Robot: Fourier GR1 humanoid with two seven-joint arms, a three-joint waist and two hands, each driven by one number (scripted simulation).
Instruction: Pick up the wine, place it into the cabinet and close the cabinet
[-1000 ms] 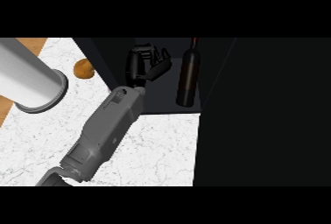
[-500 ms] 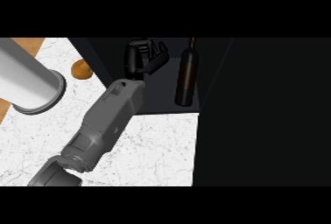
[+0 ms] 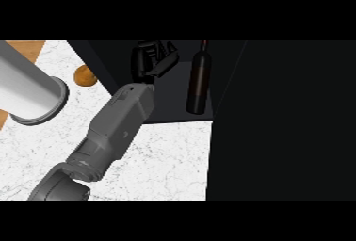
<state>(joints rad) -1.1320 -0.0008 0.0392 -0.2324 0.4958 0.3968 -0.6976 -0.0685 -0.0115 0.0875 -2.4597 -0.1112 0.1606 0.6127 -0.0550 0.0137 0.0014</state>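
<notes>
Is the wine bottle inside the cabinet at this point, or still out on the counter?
Inside. The wine bottle stands on the dark cabinet floor, beyond the marble counter. The robot hand beside it is not holding it.

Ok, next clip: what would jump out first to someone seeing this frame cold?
Probably the grey forearm running diagonally up the middle, ending in the black left hand inside the dark cabinet. Just right of the hand, apart from it, the wine bottle stands in the cabinet. At far left a large grey cylinder sits on the white marble counter, a small brown object beside it.
</notes>
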